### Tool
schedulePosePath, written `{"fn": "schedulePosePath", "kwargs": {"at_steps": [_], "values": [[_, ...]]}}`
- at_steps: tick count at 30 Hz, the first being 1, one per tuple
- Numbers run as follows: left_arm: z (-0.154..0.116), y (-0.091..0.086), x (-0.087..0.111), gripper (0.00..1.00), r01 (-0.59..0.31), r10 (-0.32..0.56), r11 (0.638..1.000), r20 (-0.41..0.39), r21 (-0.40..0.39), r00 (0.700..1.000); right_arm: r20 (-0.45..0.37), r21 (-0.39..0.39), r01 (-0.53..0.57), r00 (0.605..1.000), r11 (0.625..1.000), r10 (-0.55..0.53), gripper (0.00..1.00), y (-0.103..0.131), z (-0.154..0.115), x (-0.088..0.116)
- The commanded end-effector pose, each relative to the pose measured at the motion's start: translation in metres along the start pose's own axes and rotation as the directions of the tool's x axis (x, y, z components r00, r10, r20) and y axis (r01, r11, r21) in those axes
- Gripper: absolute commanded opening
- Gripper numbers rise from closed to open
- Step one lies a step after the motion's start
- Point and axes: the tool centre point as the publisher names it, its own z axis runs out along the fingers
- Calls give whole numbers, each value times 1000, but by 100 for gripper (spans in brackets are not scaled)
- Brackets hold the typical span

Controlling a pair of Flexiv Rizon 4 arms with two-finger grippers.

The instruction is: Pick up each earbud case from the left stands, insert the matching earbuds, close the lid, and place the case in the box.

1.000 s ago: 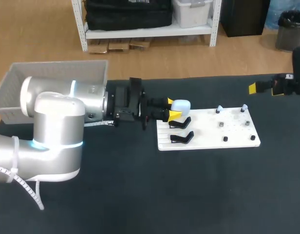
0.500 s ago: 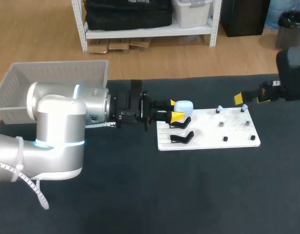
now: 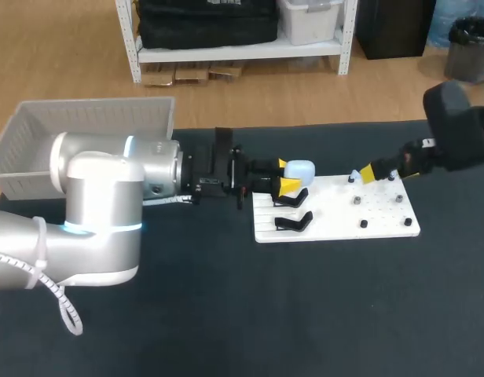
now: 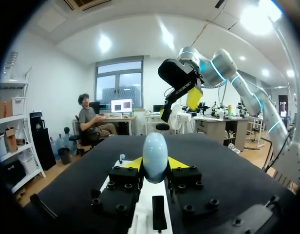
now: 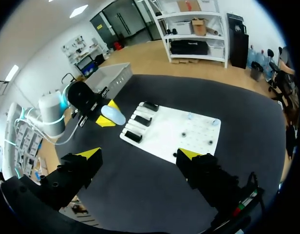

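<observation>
**A:** What's shifted?

**B:** The right arm has swung in from the right edge of the tabletop (image 3: 226, 314), towards the board's far edge. The left arm has only nudged rightward.

**A:** Left to right, then.

**B:** The box (image 3: 85, 118) sits far left, behind the left arm. Next comes the left tool (image 3: 286, 175), clamped on the case (image 3: 298, 168) from both sides. The case is over the stands (image 3: 293, 221) at the left end of the board (image 3: 336, 216) — I can't tell whether it's clear of them.

**A:** How will the case handle?

**B:** I'd judge it light, hard and glossy, rounded enough to slip under a weak pinch. It's best held across the broad sides, low on the body, so the lid stays free to open.

**A:** And further right?

**B:** The earbuds (image 3: 353, 176) stand along the board's far edge. The right tool (image 5: 140, 153) hangs near them, fingers spread wide, holding nothing and touching nothing.
</observation>
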Motion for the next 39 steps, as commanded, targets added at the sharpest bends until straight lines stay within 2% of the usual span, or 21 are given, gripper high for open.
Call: {"fn": "schedulePosePath", "kwargs": {"at_steps": [1, 8, 17, 30, 39], "values": [[3, -1, 2, 0, -3, 3, 1000, 7, -8, 1000, -15, 4, -4, 1000, 1000, 4, 100, 3, 1, 1], [4, 0, 2, 0, 1, -1, 1000, -2, -1, 1000, -33, 1, -7, 999, 1000, 7, 100, 10, 7, 2], [4, 0, 2, 0, 1, -1, 1000, -2, -1, 1000, -40, -18, 0, 999, 1000, -1, 100, 26, 26, -6], [4, 0, 2, 0, 1, -1, 1000, -2, -1, 1000, -59, 21, 49, 997, 999, -48, 100, 48, 52, -8], [4, 0, 2, 0, 1, -1, 1000, -2, -1, 1000, -69, 22, 23, 997, 1000, -21, 100, 45, 69, -8]]}}
